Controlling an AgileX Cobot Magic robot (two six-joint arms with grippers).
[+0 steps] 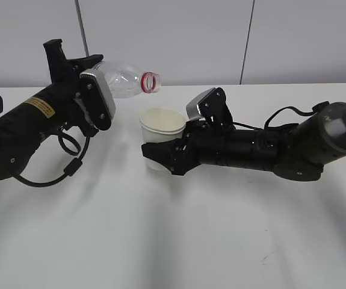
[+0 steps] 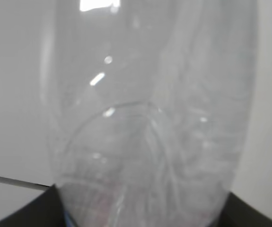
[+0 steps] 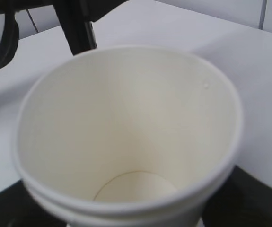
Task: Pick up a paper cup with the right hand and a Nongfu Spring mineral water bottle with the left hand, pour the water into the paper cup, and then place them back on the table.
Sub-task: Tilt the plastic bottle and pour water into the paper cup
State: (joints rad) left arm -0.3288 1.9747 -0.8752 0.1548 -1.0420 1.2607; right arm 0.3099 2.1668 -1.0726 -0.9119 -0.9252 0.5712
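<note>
My left gripper [image 1: 94,96] is shut on the clear mineral water bottle [image 1: 124,81]. It holds the bottle tilted on its side, red-ringed neck pointing right above the paper cup [image 1: 160,129]. The bottle's clear body [image 2: 150,118] fills the left wrist view; its label is hidden. My right gripper [image 1: 163,153] is shut on the cream-white cup and holds it upright just above the white table [image 1: 173,241]. The cup's inside [image 3: 126,137] fills the right wrist view and looks dry. The cup sits below and slightly right of the bottle mouth.
The left arm's black cable loop [image 1: 52,168] hangs over the table at the left. The right arm [image 1: 293,147] lies low across the table from the right. A grey panelled wall [image 1: 221,36] stands behind the table.
</note>
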